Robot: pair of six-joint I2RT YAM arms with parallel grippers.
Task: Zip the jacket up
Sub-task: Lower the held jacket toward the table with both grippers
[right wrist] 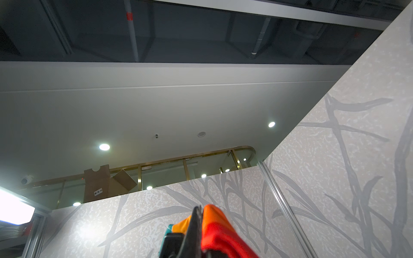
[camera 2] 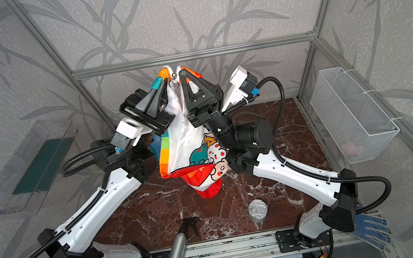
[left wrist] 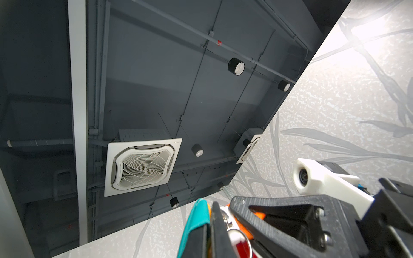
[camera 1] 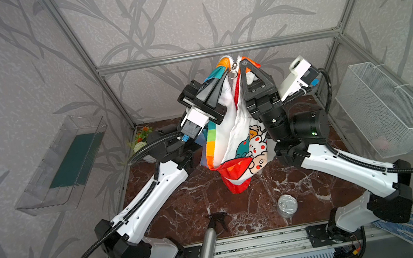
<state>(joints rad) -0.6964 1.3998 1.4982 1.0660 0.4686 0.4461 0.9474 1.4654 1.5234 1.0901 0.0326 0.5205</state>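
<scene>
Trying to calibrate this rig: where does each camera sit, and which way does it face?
Top views: high overhead, looking down on the table; the left gripper and right gripper are shut on the jacket.
Left wrist: behind the left gripper, facing up at the ceiling; the right gripper shows too.
Right wrist: behind the right gripper, facing up; the jacket shows.
Shared: both wrist views catch the pinched jacket.

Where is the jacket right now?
In both top views the jacket hangs mid-scene above the marble table, held up between the left gripper and right gripper, each shut on one top edge.
</scene>
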